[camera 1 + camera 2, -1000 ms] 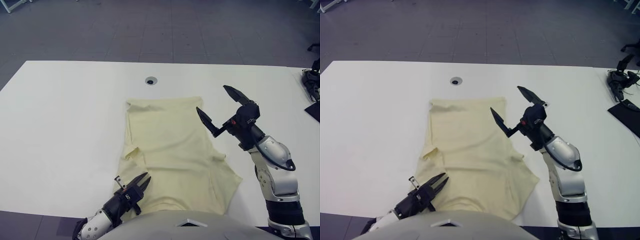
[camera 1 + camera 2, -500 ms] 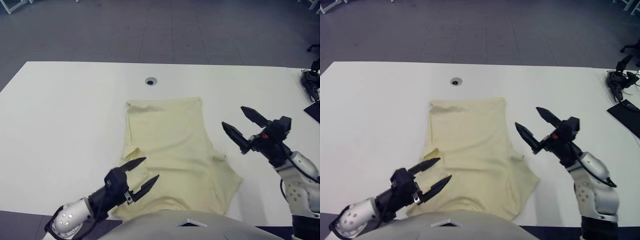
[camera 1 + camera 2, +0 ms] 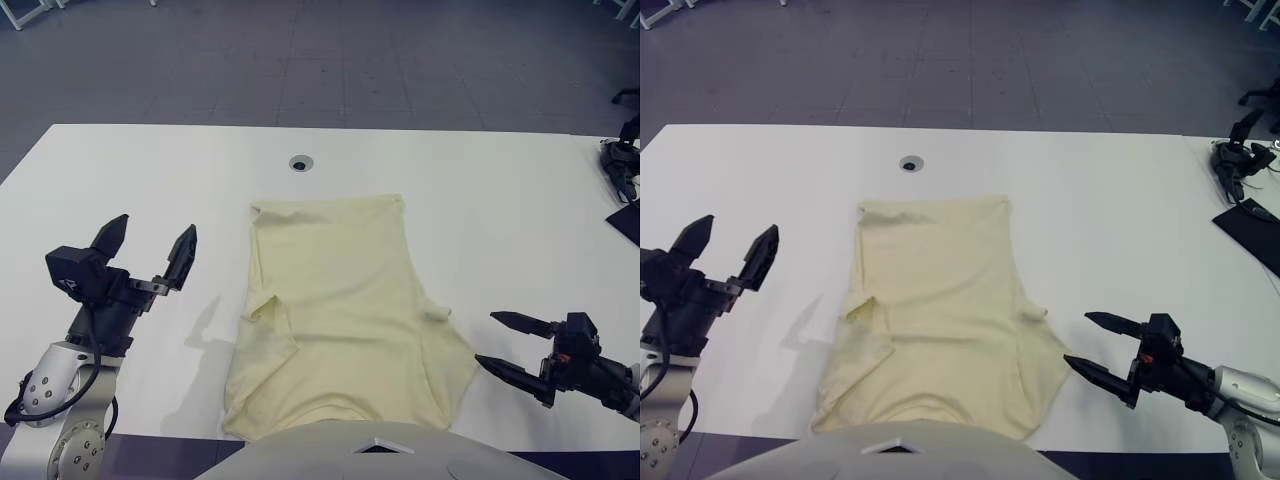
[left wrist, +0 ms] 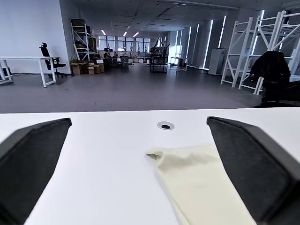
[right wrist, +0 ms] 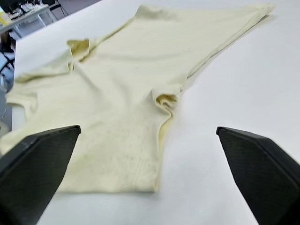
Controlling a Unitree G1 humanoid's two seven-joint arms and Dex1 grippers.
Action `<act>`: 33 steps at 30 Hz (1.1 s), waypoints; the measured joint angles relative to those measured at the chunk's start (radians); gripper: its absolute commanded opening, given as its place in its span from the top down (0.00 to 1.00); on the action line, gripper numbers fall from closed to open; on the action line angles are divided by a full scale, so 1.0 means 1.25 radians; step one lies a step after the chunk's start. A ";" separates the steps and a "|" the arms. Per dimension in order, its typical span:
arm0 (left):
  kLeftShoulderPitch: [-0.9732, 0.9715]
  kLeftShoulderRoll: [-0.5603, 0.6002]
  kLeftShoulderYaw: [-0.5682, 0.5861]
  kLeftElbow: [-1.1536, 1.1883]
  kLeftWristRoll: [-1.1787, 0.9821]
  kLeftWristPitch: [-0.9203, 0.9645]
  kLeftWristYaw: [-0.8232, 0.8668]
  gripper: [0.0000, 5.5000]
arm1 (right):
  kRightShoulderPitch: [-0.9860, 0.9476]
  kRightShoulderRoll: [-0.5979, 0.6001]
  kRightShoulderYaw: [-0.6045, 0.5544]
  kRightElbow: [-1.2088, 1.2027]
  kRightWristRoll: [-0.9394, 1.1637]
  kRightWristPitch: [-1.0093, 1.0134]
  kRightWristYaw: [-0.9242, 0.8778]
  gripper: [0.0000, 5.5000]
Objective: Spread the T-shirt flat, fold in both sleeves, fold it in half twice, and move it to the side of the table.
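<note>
One pale yellow T-shirt [image 3: 340, 300], lying loose on my white worktop [image 3: 500, 180].

The T-shirt sits mid-worktop, running from the near edge away from me. Its far end is narrow and straight, its near end wider and rumpled (a small creased flap sticks out on each side). I count one T-shirt, one round grommet [image 3: 300, 163] beyond it, and two grippers. My left gripper [image 3: 154, 228] hangs released, apart to the T-shirt's left. My right gripper [image 3: 488, 339] is released just beside its near right corner.
</note>
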 measured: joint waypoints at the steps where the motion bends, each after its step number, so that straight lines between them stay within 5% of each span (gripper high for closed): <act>1: 0.000 -0.003 0.000 0.000 0.010 0.004 0.002 0.02 | 0.004 -0.001 0.007 0.003 -0.019 -0.011 0.002 0.12; 29: 0.009 -0.057 -0.036 -0.054 0.051 0.049 -0.054 0.02 | -0.020 -0.016 0.060 0.050 -0.115 -0.053 0.002 0.95; 33: 0.009 -0.058 -0.036 -0.053 0.051 0.049 -0.064 0.02 | -0.023 -0.016 0.060 0.051 -0.113 -0.053 0.000 1.00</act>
